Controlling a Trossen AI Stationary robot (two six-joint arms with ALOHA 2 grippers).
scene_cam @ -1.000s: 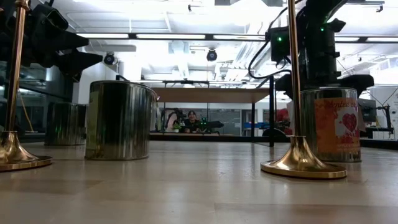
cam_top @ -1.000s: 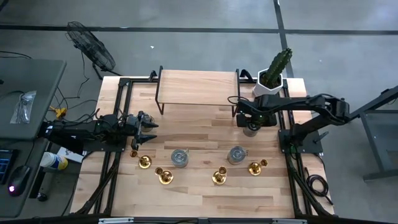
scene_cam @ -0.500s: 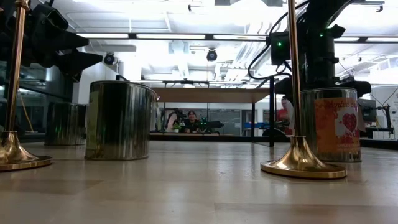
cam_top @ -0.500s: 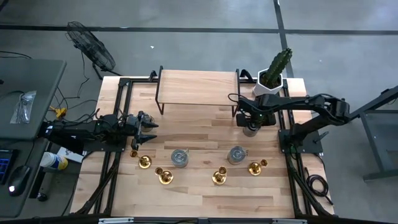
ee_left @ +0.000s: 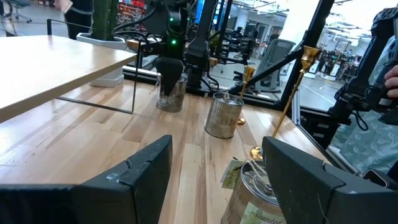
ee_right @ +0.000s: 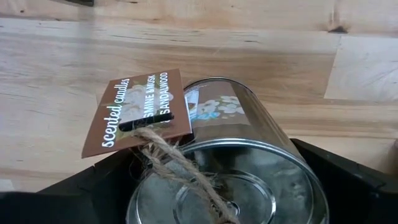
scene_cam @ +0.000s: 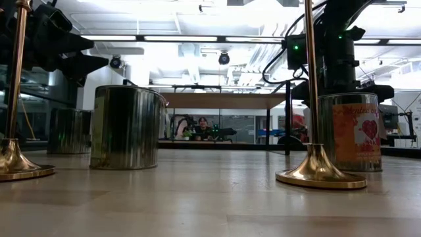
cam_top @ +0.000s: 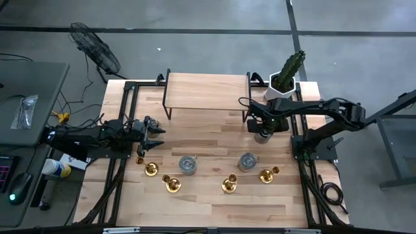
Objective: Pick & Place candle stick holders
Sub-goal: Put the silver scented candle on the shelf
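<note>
From above, you are looking at four candle stick holders [cam_top: 151, 169] standing in a loose row along the front of the worktop [cam_top: 208, 140], with two tin cans among them. Your right gripper [cam_top: 262, 132] is working at a third can [cam_top: 262, 136] further back, near the potted cactus [cam_top: 286, 77], not at any holder. Your left gripper [cam_top: 156, 133] is waiting over the left side, just behind the leftmost holder.

At table height, you are seeing only two brass stems rising from flared bases, and the right arm hanging behind a labelled can.

The left wrist view is showing you its fingers [ee_left: 134, 177] spread apart with nothing between them, and a can lying close ahead.

The right wrist view is giving you what no other view does: the fingers [ee_right: 348, 171] are flanking the scented-candle can, with a paper tag on twine across its lid. You cannot tell whether they are pressing it or standing just off its wall.

By my reading, no holder pick is under way; next you need to lift this can.
</note>
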